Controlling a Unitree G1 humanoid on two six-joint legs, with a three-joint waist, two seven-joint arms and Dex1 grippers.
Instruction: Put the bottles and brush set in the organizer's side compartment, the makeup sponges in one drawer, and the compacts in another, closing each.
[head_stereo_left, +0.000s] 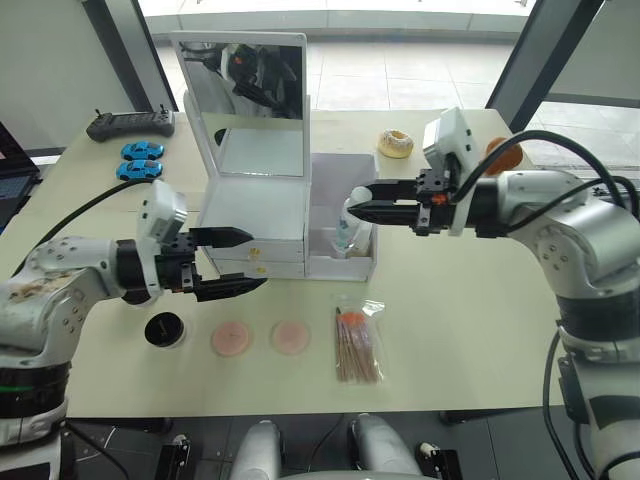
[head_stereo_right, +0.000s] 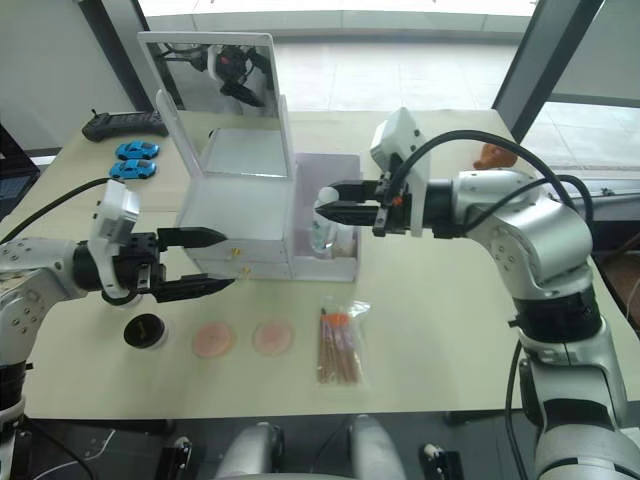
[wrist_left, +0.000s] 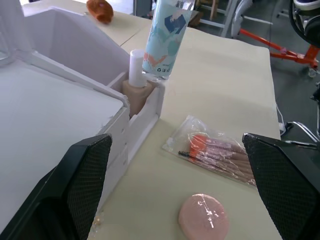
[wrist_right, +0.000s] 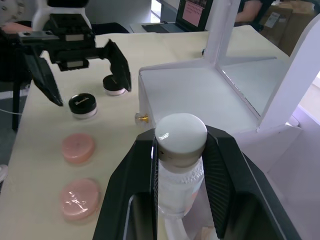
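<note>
The white organizer (head_stereo_left: 255, 215) with its upright mirror (head_stereo_left: 245, 90) stands mid-table, both drawers closed. My right gripper (head_stereo_left: 362, 207) is shut on the white cap of the blue-labelled bottle (wrist_left: 167, 40), which hangs upright with its lower end above the side compartment (head_stereo_left: 340, 268). The peach bottle (wrist_left: 136, 82) stands inside that bin. My left gripper (head_stereo_left: 245, 260) is open just in front of the gold-knobbed drawers, holding nothing. Two pink makeup sponges (head_stereo_left: 231, 338) (head_stereo_left: 292, 335) and the brush set (head_stereo_left: 357, 342) lie in front of the organizer. Two black compacts (wrist_right: 82, 104) (wrist_right: 114, 84) sit near the left gripper.
A ring-shaped pastry (head_stereo_left: 395, 143) and an orange object (head_stereo_left: 505, 155) lie at the far right of the table. Two blue toy cars (head_stereo_left: 140, 160) and a black controller (head_stereo_left: 130, 124) are at the far left. The table's front edge runs close below the sponges.
</note>
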